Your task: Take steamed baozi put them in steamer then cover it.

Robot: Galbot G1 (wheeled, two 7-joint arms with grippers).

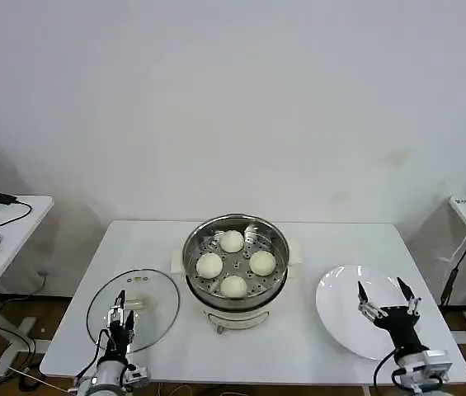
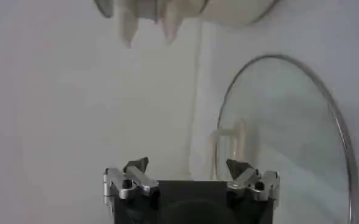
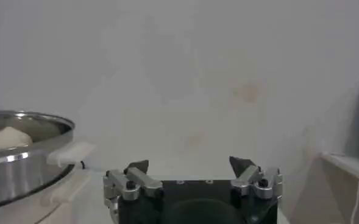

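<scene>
Blocking part of the glass lid (image 1: pixel 134 309), left pincer (image 1: pixel 120 318) hovers open.

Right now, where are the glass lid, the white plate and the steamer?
glass lid (image 1: pixel 154 307): head view, on the clear glass near its right side.
white plate (image 1: pixel 340 301): head view, on the bare left part of the plate.
steamer (image 1: pixel 275 238): head view, on the shiny steel rim at its right.

The steamer (image 1: pixel 235 268) stands in the middle of the bench (image 1: pixel 298 346). Four steamed baozi (image 1: pixel 232 241) lie inside it on the tray, one at the back, one at the front, one on each side. The lid (image 1: pixel 146 318) lies flat on the bench left of the steamer. The plate (image 1: pixel 340 309) lies to its right.
</scene>
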